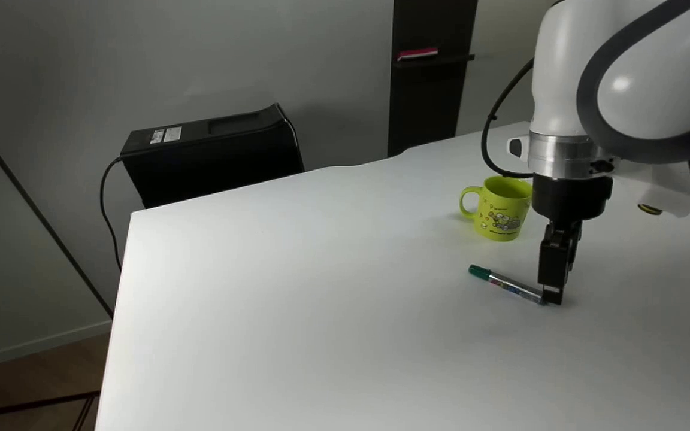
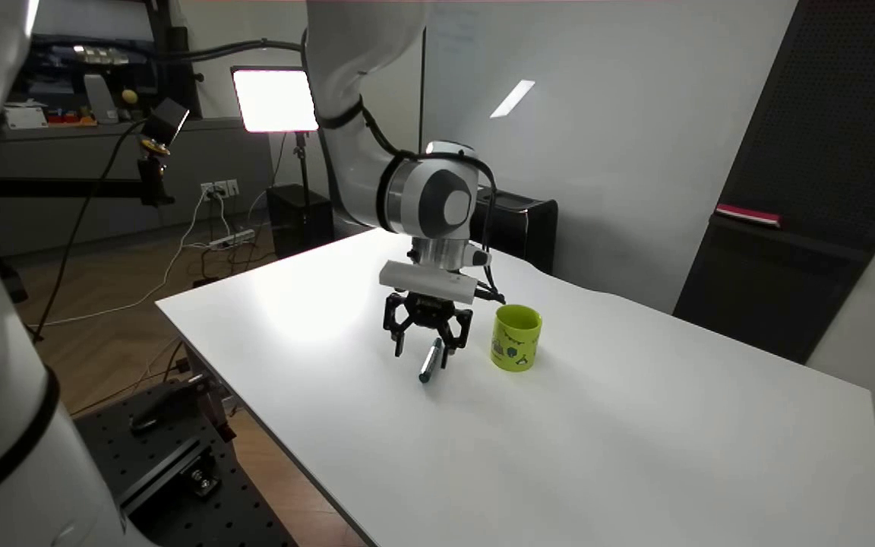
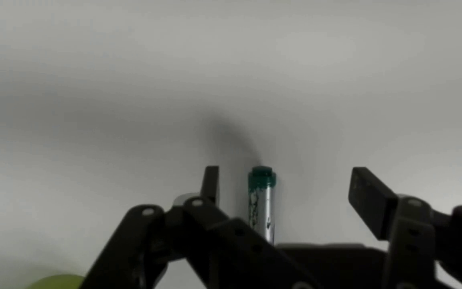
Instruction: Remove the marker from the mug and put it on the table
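Observation:
The marker (image 1: 510, 284) has a green cap and a silver printed body and lies on the white table (image 1: 297, 311). It also shows in an exterior view (image 2: 431, 361) and in the wrist view (image 3: 262, 200), where its green tail end points up the picture. The yellow-green mug (image 1: 502, 214) stands upright beside it, also in an exterior view (image 2: 516, 339) and at the wrist view's lower left edge (image 3: 56, 282). My gripper (image 3: 286, 178) is open and low at the marker's tail end. The marker is between the fingers, nearer the left one, with gaps on both sides.
A black box-like object (image 1: 213, 157) stands behind the table's far edge. A dark shelf (image 2: 787, 152) with a red item stands beyond the table. A lit lamp panel (image 2: 276, 100) stands off the table's far side. A cable hangs along the arm's wrist.

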